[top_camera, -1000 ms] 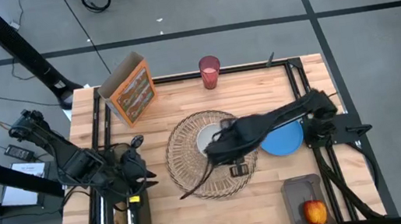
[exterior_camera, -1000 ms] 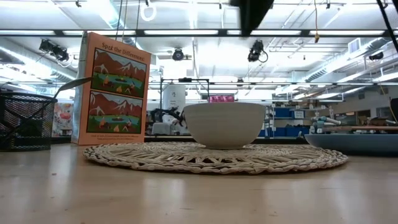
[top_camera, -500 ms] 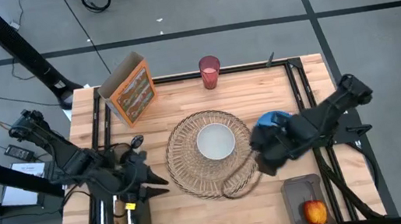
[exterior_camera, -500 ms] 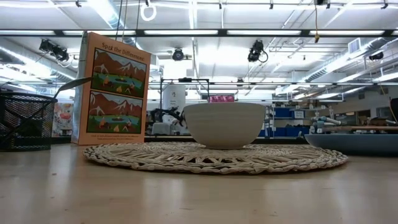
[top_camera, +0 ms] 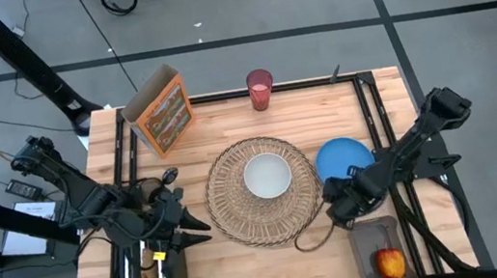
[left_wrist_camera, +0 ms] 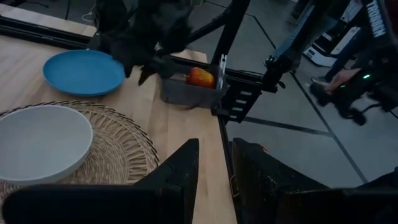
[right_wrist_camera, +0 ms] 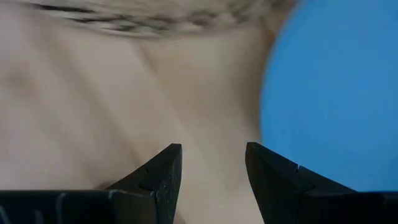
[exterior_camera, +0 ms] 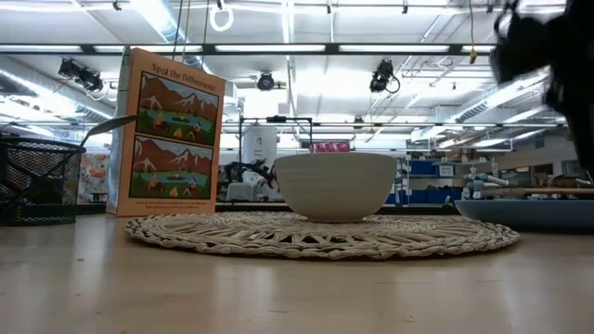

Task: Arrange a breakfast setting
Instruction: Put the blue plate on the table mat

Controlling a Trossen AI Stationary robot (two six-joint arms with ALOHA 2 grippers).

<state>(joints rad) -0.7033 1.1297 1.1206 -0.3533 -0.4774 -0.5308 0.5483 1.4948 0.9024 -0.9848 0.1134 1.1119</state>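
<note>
- High view: the round woven wicker placemat [top_camera: 261, 191] lies at the centre of the bench [top_camera: 217, 124], and the white bowl [top_camera: 266, 176] sits on it.
- The small blue plate [top_camera: 344, 160] lies just right of the mat, flat on the wood.
- The right tool [top_camera: 339, 212] hangs low at the plate's lower left edge; the right wrist view shows its fingers [right_wrist_camera: 158, 171] apart with nothing between them, above bare wood beside the blue rim.
- The left tool [top_camera: 186, 228] sits at the lower left, over the toaster [top_camera: 146, 275]; its fingers [left_wrist_camera: 177, 171] are apart and empty.
- The orange cereal box [top_camera: 159, 111] stands at the upper left, the pink cup [top_camera: 260, 89] at the top centre edge.
- The red-yellow apple [top_camera: 390, 261] rests in a grey bin [top_camera: 375, 234] at the lower right.
</note>
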